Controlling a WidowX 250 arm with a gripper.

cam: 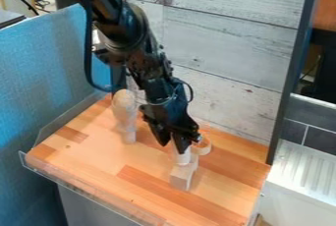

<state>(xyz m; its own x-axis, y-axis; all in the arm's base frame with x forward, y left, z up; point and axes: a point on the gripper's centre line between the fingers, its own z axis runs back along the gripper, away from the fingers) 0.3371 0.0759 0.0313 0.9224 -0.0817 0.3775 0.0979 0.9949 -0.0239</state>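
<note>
Hanging low over the wooden tabletop (95, 158), the black gripper (173, 146) is at the small white piece (182, 158), which the pale block (182, 177) seemingly props up near the tan ring (206, 146), though whether it is grasped cannot be told.

no readable text, no labels, no numbers, no signs

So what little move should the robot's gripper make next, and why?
I'd probably ease the gripper slightly down toward the white piece: its lower end is right at that piece's top, I can't tell whether it has a hold, and the pale block and curved piece sit close by.
</note>
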